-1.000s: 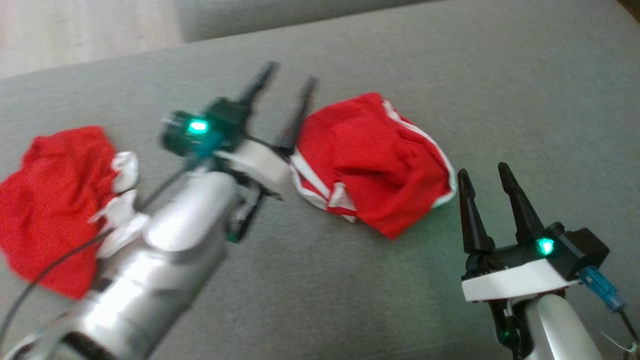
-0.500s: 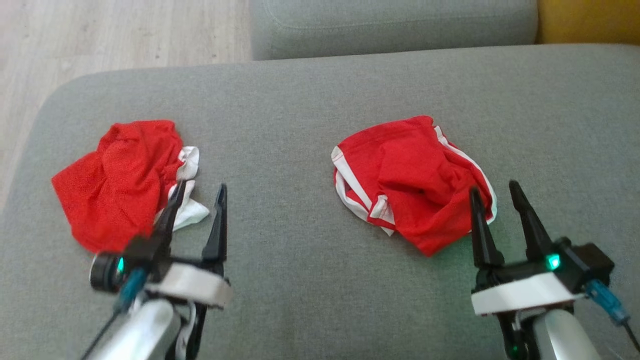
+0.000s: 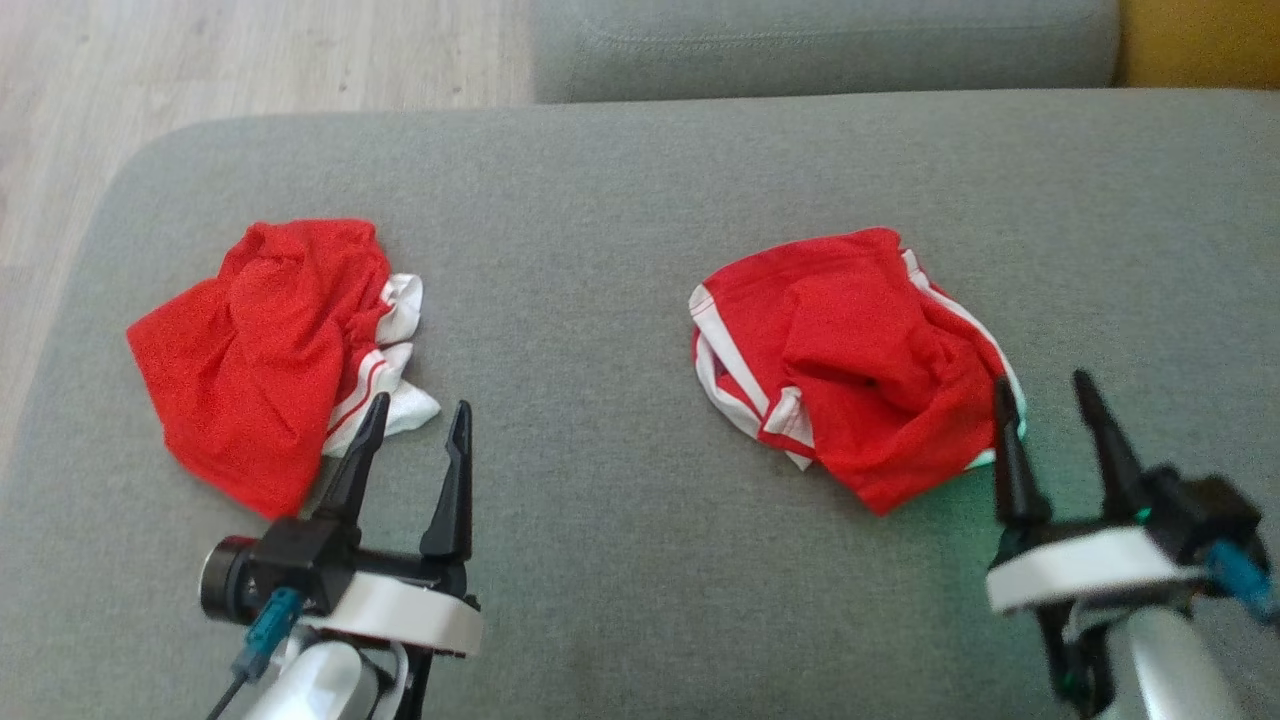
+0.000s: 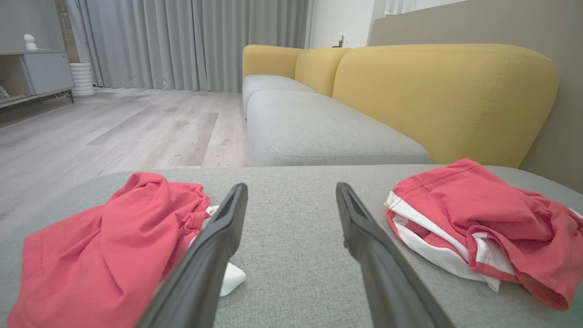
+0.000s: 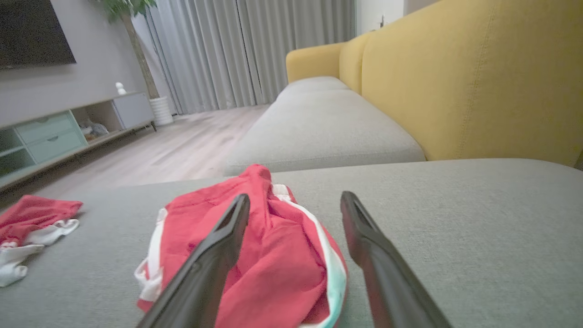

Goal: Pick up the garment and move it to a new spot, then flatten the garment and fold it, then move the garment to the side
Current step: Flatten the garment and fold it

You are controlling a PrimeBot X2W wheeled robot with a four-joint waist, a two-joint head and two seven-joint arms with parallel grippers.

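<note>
Two crumpled red garments with white trim lie on the grey sofa cushion (image 3: 600,200). One garment (image 3: 260,350) (image 4: 100,255) (image 5: 32,218) sits at the left; my left gripper (image 3: 418,412) (image 4: 291,200) hovers open just to its right, with the left fingertip near its white edge. The other garment (image 3: 850,370) (image 4: 483,228) (image 5: 255,255) lies right of centre; my right gripper (image 3: 1040,388) (image 5: 295,202) stands open at its near right edge, its left finger over the cloth. Nothing is held between either pair of fingers.
The cushion's rounded left edge drops to a pale wood floor (image 3: 200,60). A second grey seat (image 3: 820,45) lies beyond, with the yellow backrest (image 4: 446,95) along the right. A media cabinet (image 5: 68,132) and curtains (image 4: 191,41) stand far off.
My left arm has pulled back from beside the right-hand garment to the lower left, near the left garment. The head camera has shifted. The right gripper holds nearly the same pose.
</note>
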